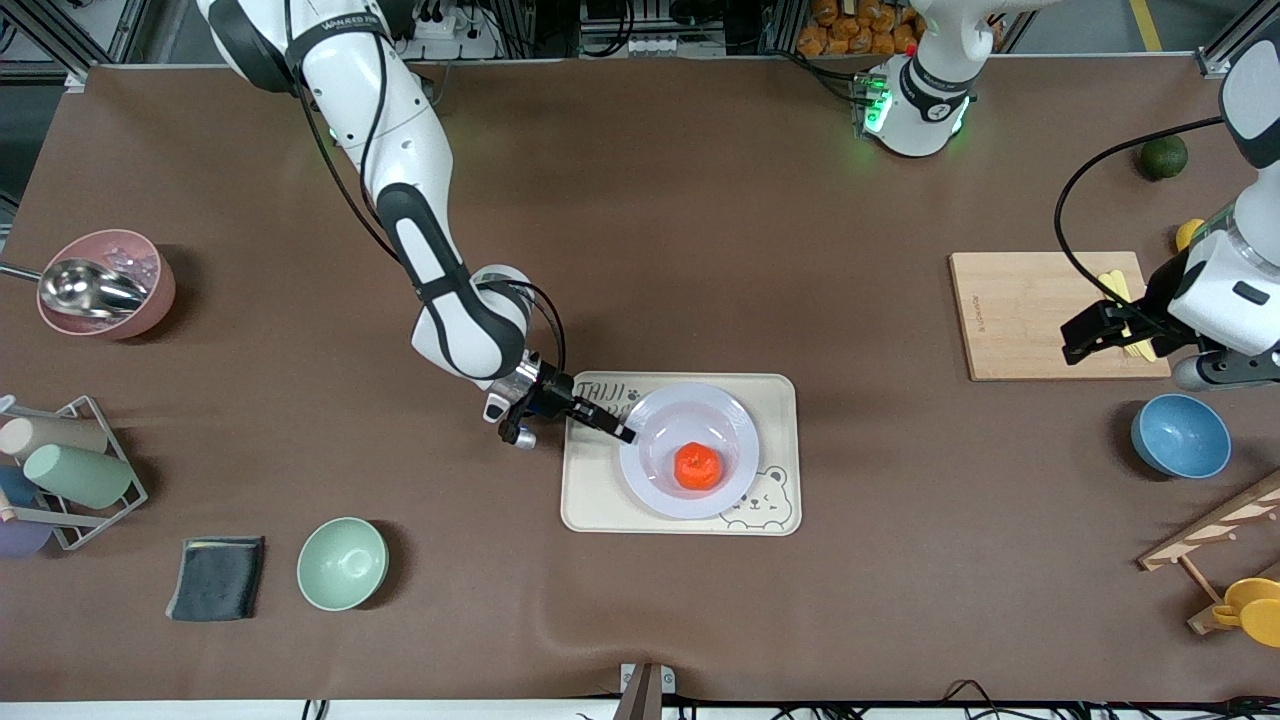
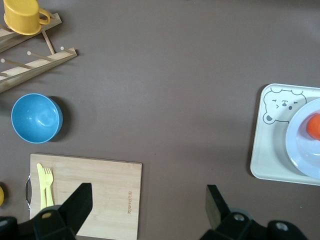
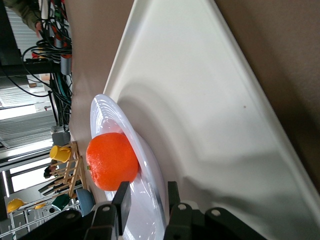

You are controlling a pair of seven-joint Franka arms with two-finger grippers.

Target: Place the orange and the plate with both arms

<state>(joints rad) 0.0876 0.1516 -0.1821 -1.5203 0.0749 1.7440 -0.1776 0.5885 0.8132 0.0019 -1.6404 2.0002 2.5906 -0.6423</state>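
The orange (image 1: 696, 466) lies in the middle of the pale plate (image 1: 645, 480), which sits on the cream bear-printed tray (image 1: 590, 500). My right gripper (image 1: 622, 432) is low at the plate's rim on the right arm's side. In the right wrist view its fingers (image 3: 148, 192) straddle the rim of the plate (image 3: 145, 150) with a gap showing, so it is open, and the orange (image 3: 112, 161) is just past one fingertip. My left gripper (image 1: 1085, 340) waits wide open over the wooden cutting board (image 1: 1040, 315), with nothing between its fingers (image 2: 148, 195).
A blue bowl (image 1: 1180, 435) and a wooden rack with a yellow cup (image 1: 1230, 570) stand toward the left arm's end. A dark green fruit (image 1: 1163, 157) lies near the left base. A green bowl (image 1: 342, 563), dark cloth (image 1: 216, 578), cup rack (image 1: 60, 470) and pink bowl (image 1: 105, 285) sit toward the right arm's end.
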